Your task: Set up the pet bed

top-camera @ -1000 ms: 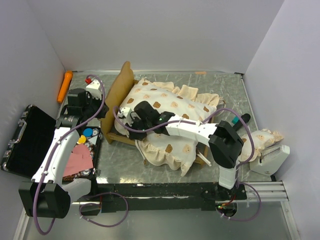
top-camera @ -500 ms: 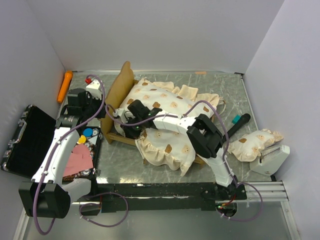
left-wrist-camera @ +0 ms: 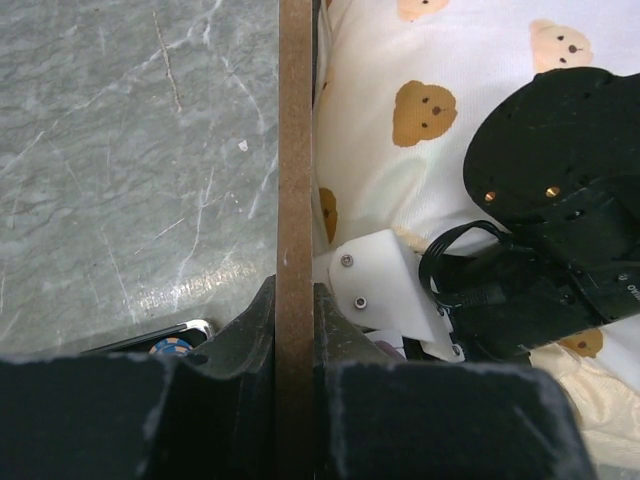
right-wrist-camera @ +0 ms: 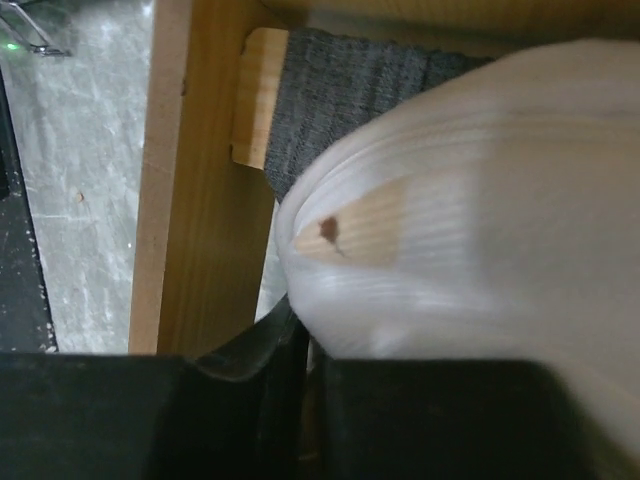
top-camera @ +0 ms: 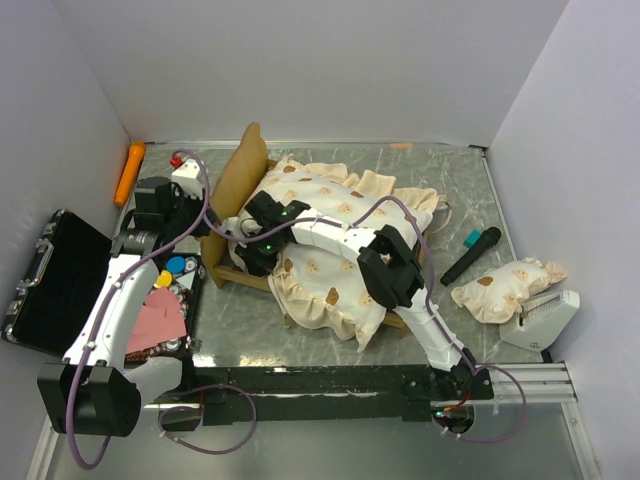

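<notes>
Clamping the headboard (left-wrist-camera: pixel 295 150) of the pet bed (top-camera: pixel 235 185), the left gripper (left-wrist-camera: pixel 295 300) presses a finger on each face of the thin board. The right gripper (right-wrist-camera: pixel 305 345) shows only a narrow slit, with the mattress (right-wrist-camera: pixel 460 200) bulging against it; pinched or freed, I cannot tell. The bed sits mid-table, headboard toward 10 o'clock. Its pillow (top-camera: pixel 505 285) lies at 4 o'clock on the grey marbled table (top-camera: pixel 440 165), which is ringed by white walls (top-camera: pixel 300 60).
</notes>
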{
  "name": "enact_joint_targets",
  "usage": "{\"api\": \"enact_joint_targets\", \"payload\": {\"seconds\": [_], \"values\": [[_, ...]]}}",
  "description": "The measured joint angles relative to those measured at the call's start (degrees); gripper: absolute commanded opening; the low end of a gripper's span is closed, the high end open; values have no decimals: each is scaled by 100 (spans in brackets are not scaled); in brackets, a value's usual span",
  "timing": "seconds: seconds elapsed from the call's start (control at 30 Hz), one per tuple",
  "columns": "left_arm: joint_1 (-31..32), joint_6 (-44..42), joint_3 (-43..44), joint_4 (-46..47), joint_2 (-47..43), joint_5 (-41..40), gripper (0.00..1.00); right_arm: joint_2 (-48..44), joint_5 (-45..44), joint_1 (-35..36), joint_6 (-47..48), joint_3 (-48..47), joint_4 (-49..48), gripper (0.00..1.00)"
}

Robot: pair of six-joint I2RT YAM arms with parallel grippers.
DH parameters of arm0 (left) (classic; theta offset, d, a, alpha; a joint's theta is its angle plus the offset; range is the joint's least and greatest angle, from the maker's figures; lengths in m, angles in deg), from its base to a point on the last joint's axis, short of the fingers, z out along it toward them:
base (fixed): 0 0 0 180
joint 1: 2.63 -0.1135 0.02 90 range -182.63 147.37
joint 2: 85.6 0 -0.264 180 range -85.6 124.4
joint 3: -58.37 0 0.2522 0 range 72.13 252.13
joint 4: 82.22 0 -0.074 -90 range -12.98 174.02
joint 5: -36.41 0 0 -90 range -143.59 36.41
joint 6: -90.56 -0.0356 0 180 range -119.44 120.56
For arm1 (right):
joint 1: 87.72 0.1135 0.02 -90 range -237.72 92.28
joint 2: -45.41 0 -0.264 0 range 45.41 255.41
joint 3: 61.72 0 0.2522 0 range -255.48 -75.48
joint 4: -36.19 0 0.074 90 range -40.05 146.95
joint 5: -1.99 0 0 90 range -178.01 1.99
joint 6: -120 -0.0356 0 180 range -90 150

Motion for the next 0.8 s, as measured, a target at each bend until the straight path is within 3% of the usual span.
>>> {"api": "enact_joint_targets", "payload": {"seconds": [0.13,0.27,0.43,0.6,0.8], "values": [[-28,13,0,7,0,-20,1,66,-140,37,-149,-197,295,38],[-20,17,0,4,0,-7,1,-459,-525,129,-258,592,-275,43],[-4,2,0,4,0,0,1,-1266,-997,162,-223,1759,-1019,57],[22,-76,0,-17,-2,125,1,-1980,-914,129,-256,2463,-1270,68],[28,-120,0,-26,-9,155,1,-2245,-944,103,-398,2479,-1403,67]]}}
